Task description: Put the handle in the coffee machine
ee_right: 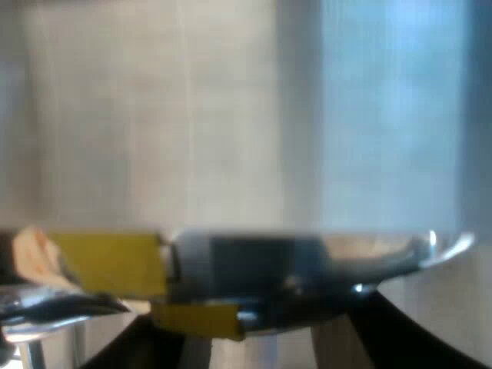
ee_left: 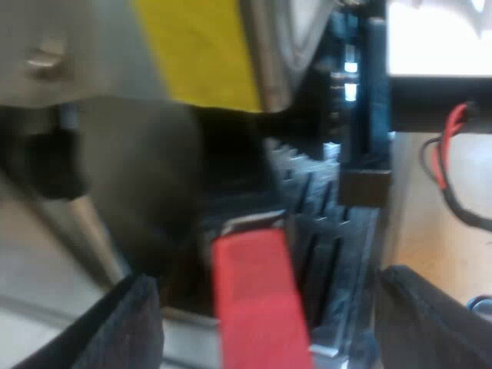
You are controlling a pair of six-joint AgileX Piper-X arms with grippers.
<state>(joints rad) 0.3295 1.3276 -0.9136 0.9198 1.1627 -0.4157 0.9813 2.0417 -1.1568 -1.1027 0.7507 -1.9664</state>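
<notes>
My left gripper [ee_left: 267,277] is released, its black fingers [ee_left: 115,327] spread wide. The holder handle's red end [ee_left: 257,307] stands between them, at twelve o'clock from the gripper, and touches neither finger. It points out from the dark front of the espresso machine [ee_left: 115,154]. The slatted drip grate [ee_left: 330,207] lies beyond it at about one o'clock, with a yellow panel [ee_left: 200,54] higher on the machine. My right gripper [ee_right: 277,334] sits just under a shiny metal rim [ee_right: 338,261] carrying yellow patches [ee_right: 108,261]. Whether it is clenched or released, I cannot tell.
</notes>
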